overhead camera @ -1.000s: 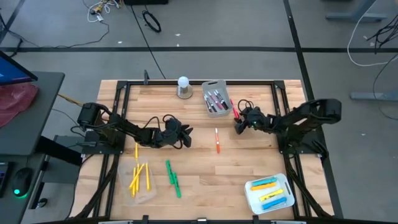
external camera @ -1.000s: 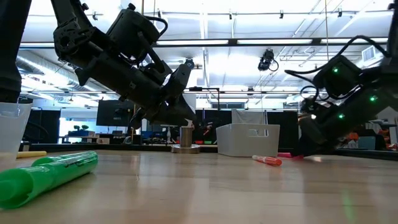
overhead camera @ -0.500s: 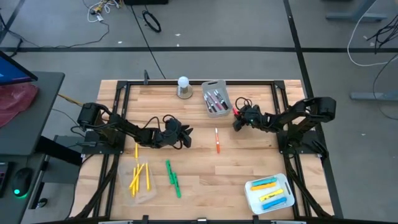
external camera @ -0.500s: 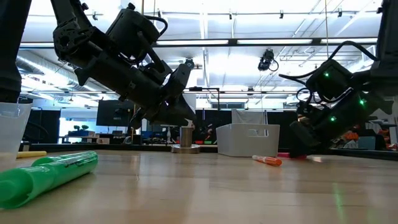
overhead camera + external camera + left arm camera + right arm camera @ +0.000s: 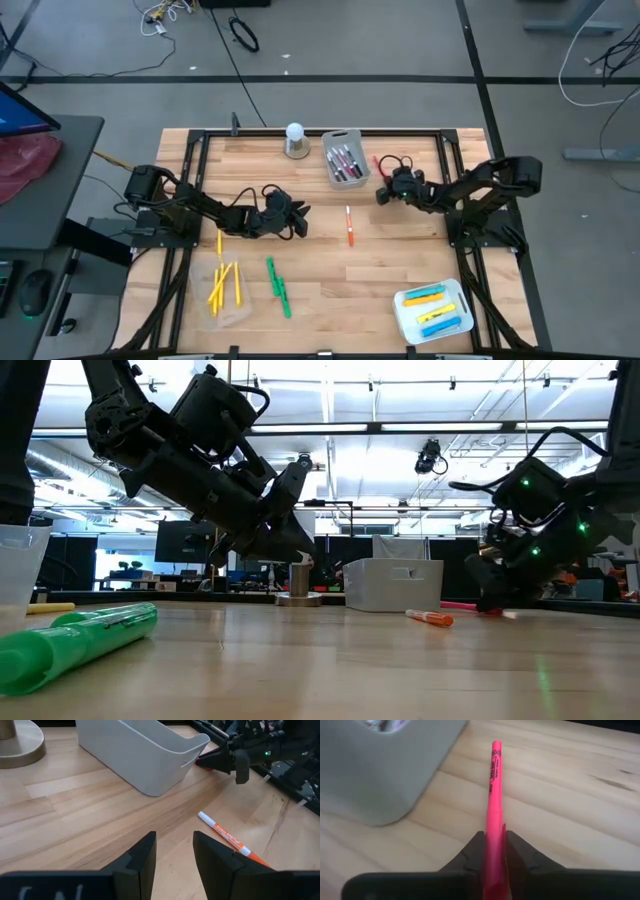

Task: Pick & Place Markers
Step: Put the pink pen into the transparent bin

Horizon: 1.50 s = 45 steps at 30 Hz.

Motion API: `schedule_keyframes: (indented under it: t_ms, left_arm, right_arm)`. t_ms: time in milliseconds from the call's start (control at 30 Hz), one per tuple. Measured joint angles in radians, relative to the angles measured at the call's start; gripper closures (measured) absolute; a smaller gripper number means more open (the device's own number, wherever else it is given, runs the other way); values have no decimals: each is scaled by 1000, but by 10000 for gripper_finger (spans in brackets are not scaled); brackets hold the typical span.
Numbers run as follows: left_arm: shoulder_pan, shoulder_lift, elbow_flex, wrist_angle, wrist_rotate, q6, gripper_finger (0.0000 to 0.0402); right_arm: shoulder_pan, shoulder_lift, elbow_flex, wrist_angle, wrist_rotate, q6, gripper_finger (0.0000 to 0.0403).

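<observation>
Pinching a pink marker point(image 5: 494, 795) in my right gripper point(image 5: 492, 847) beside the grey bin point(image 5: 347, 158); left gripper point(image 5: 174, 852) hovers, fingers apart.

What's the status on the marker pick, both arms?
Right gripper shut on pink marker beside grey bin. Left gripper open, empty, near orange marker. Nothing in the way.

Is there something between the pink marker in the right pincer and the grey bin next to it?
Nothing visible. The right pincer grips the slim pink marker, and only bare wooden table lies between it and the grey plastic bin.
</observation>
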State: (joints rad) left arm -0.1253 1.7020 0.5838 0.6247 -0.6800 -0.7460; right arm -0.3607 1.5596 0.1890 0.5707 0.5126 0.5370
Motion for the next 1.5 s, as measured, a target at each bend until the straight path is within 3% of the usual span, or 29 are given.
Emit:
schedule_keyframes:
  t_ms: [267,533,700,900,1067,1267,1500]
  left_arm:
    - [-2,0,0,0,0,0,266]
    - [-13,0,0,48,7,56,266]
    - [-56,0,0,255,1,250,266]
    - [-119,0,0,537,32,504,266]
    - [-142,0,50,621,196,645,266]
    - [-144,34,164,607,401,714,266]
    - [-160,67,226,607,402,754,266]
  right_arm:
    - [39,-181,-6,-28,36,-32,356]
    - [183,-444,-10,22,80,-159,356]
    - [334,-496,-9,224,-47,-251,356]
    - [498,-404,-2,547,-315,-344,356]
    - [599,-251,97,653,-439,-440,355]
    - [649,-57,263,663,-461,-521,355]
    - [655,41,334,676,-468,-532,355]
